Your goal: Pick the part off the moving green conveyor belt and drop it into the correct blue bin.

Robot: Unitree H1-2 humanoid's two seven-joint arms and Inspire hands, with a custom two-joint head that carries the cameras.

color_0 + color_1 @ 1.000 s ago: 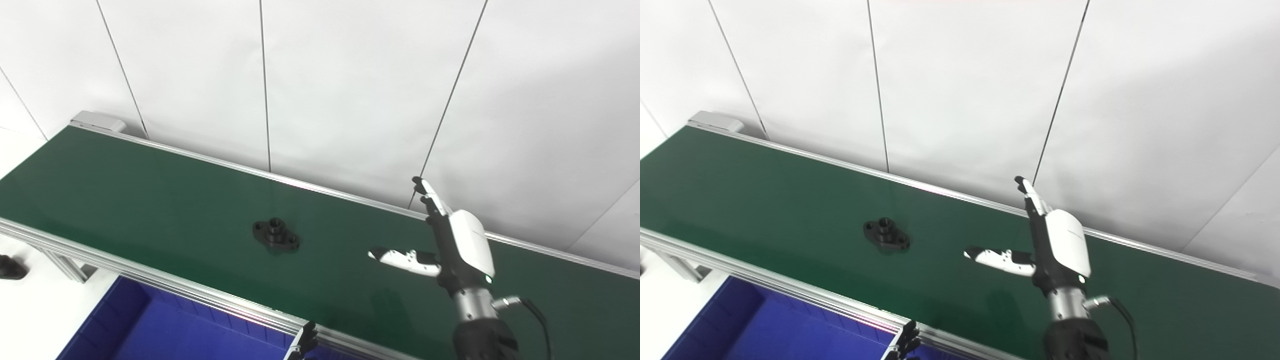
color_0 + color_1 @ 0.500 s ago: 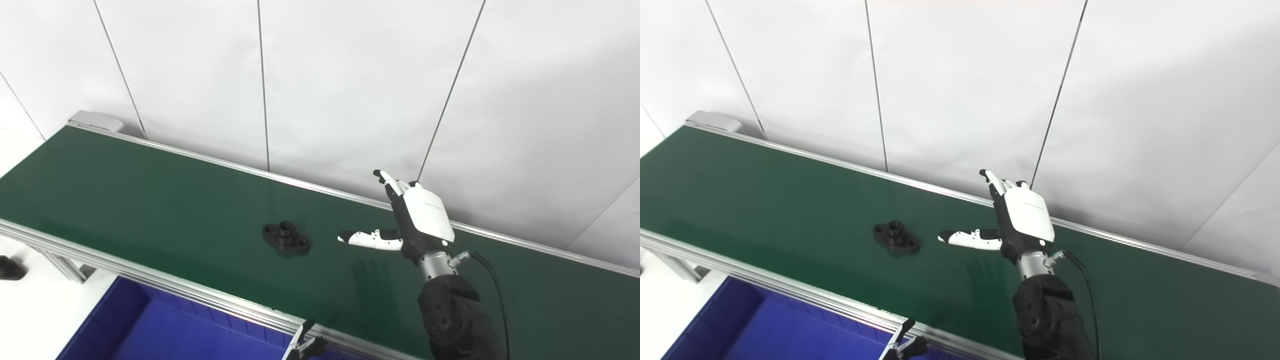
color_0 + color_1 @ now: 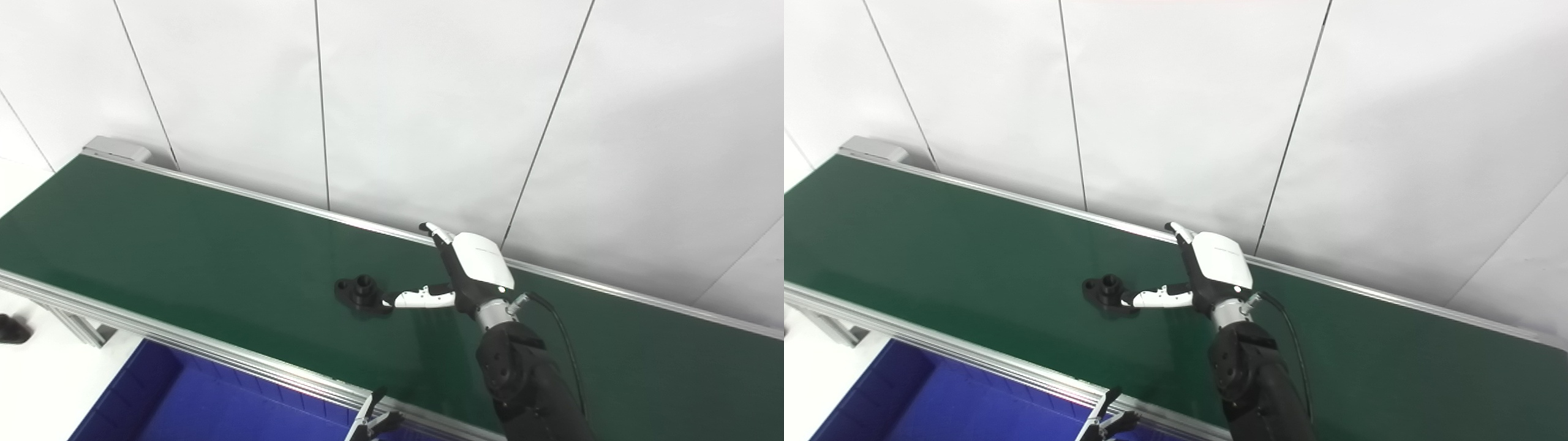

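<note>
Our right hand (image 3: 471,272) now reaching left to mid-frame, spread, thumb meeting the one black flanged part (image 3: 361,291), one green conveyor belt (image 3: 184,245), one blue bin (image 3: 202,404) lower left.

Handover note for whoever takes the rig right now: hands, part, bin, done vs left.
Right hand: open, thumb stretched out with its tip at the edge of the black part; nothing held.
Left hand: only its fingertips show at the bottom edge, over the belt's near rail; state cannot be told.
Part: lying flat on the green conveyor belt, mid-width.
Blue bin: below the near rail, bottom left; the visible portion holds no part.
Done: reach to the part.
Left: close on the part, lift it, carry it to the bin, drop it.
</note>
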